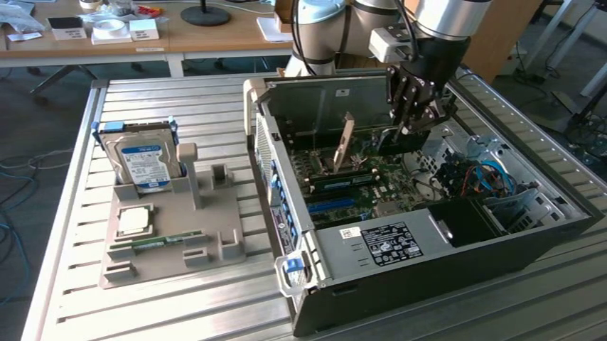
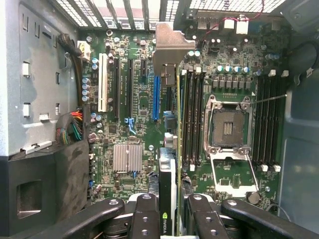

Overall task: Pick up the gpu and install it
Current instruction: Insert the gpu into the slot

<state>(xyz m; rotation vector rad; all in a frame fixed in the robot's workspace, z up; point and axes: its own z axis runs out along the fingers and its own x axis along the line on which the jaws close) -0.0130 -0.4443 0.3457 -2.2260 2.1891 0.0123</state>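
The pincer (image 2: pixel 168 211) is pressed together on the gpu (image 2: pixel 168 167), pinching the card by its upper edge so that it hangs edge-down, with its silver end bracket (image 2: pixel 168 47) toward the vented rear wall of the computer case (image 1: pixel 427 249). In the wrist view the card lies along the board between the blue slot (image 2: pixel 156 97) and the black memory slots (image 2: pixel 192 119), just beside the blue one. It looks close over the motherboard (image 2: pixel 124 114) but not yet seated, though I cannot tell for sure.

The pick-up appears done, and the step in hand is the install. By my judgement that calls for lining the card's lower edge up with the slot and the bracket up with the rear opening, then a straight, even press.

In the exterior view the arm (image 1: pixel 441 28) comes in from 12 o'clock, wrist turned straight down into the open case. At 9 o'clock of the case, on the slatted bench (image 1: pixel 190 312), a grey holder (image 1: pixel 223 213) carries a hard drive (image 1: pixel 142 160), a processor (image 1: pixel 133 220) and a RAM stick (image 1: pixel 166 241).
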